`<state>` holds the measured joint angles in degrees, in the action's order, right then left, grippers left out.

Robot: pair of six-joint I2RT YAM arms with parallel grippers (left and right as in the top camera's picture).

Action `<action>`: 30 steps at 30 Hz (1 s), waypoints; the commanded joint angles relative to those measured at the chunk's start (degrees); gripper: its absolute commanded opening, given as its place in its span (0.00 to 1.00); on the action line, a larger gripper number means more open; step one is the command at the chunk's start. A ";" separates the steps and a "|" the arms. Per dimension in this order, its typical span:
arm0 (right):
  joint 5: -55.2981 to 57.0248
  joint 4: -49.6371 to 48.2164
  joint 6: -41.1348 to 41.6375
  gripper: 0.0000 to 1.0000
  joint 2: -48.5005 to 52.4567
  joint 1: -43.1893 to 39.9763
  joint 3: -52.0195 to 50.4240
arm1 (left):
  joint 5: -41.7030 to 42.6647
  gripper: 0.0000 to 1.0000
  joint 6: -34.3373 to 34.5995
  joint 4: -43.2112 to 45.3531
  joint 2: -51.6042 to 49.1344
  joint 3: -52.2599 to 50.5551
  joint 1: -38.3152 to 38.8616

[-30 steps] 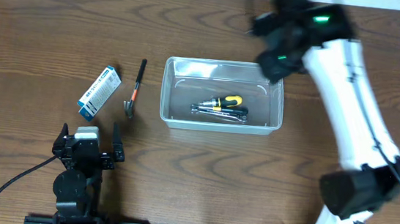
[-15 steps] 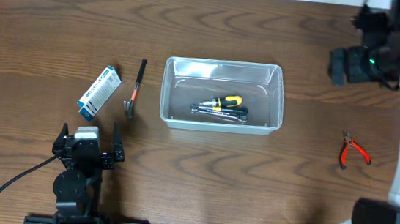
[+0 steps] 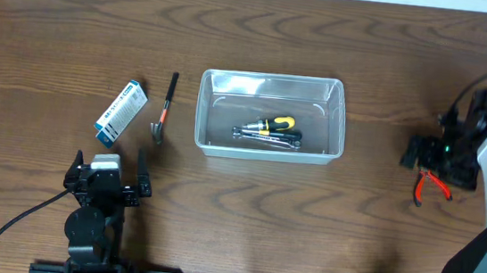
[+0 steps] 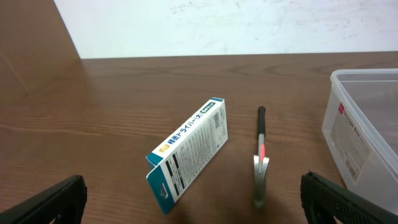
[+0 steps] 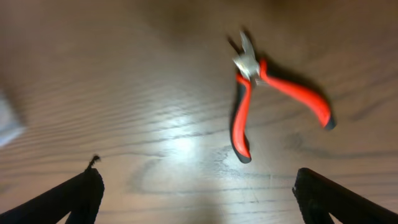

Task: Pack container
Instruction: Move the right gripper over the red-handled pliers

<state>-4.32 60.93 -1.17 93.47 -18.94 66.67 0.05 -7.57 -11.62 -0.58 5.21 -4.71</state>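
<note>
as far as i can judge, the packing is partly done. on the left, my left gripper [image 3: 108, 161] sits with its fingers spread, holding nothing. just beyond it a white-and-blue box [image 3: 121, 112] and a small hammer-like tool [image 3: 165, 108] lie on the table, outside the bin. the container [image 3: 201, 114] stands mid-table with a yellow-handled screwdriver [image 3: 273, 122] and a metal tool inside. at the right, the red pliers [image 3: 432, 183] lie unpacked, with my right gripper [image 5: 196, 174] hovering by them, fingers apart and empty.
</note>
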 commanded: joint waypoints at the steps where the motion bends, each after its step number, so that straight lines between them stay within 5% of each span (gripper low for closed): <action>1: -1.11 -2.25 2.80 0.93 -1.64 -2.08 -4.15 | 0.15 0.98 -0.55 -0.50 0.35 -1.53 0.24; 17: 3.08 -7.63 2.82 0.83 -1.64 -2.40 -8.41 | 0.15 0.98 -0.55 -0.50 0.35 -1.53 0.24; 30: 5.64 -18.47 2.78 0.86 -1.64 -2.40 -15.69 | 0.15 0.98 -0.55 -0.50 0.35 -1.53 0.24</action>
<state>0.12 43.31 1.06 92.75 -21.06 51.55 0.03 -7.57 -11.60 -0.58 5.21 -4.71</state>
